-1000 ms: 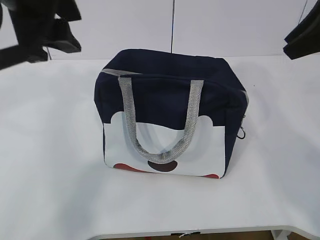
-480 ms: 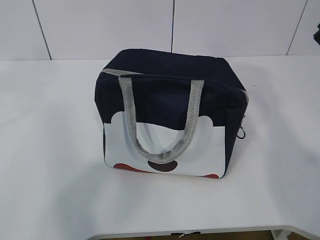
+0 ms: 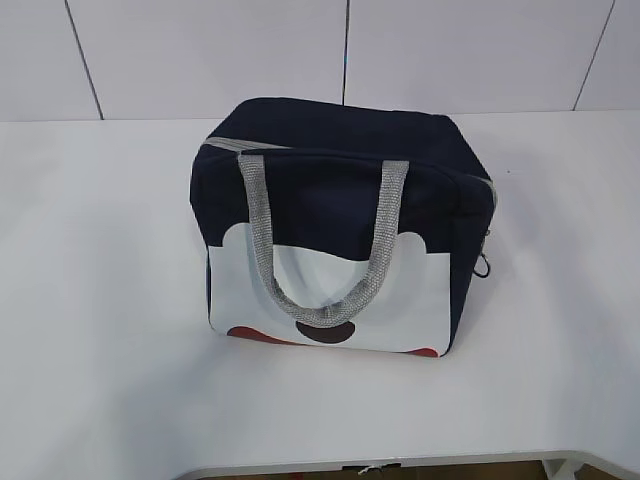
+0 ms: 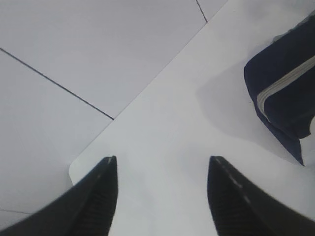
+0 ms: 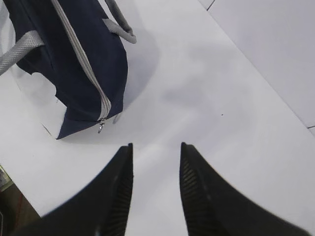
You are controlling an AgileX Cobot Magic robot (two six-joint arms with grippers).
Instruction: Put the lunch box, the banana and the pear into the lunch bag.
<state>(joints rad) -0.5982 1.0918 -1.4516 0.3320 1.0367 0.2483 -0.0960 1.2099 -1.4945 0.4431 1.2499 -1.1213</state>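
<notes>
The navy lunch bag (image 3: 340, 180) stands on the white table (image 3: 100, 300) with its grey zipper shut and one grey handle hanging over the white front panel. Its corner shows in the left wrist view as lunch bag (image 4: 283, 93), and its zipper end in the right wrist view as lunch bag (image 5: 74, 64). My left gripper (image 4: 162, 160) is open above bare table near a corner, nothing between its fingers. My right gripper (image 5: 156, 145) is open and empty, off the bag's zipper-pull end. Neither arm appears in the exterior view. The lunch box, banana and pear are out of view.
A zipper ring pull (image 3: 484, 268) hangs at the bag's right side. The table's front edge (image 3: 400, 462) runs along the bottom, and a panelled white wall (image 3: 200, 50) stands behind. A rounded table corner (image 4: 78, 164) lies by the left gripper.
Both arms, seen at the top corners one second ago, have drawn out of the exterior view. The bag has not moved.
</notes>
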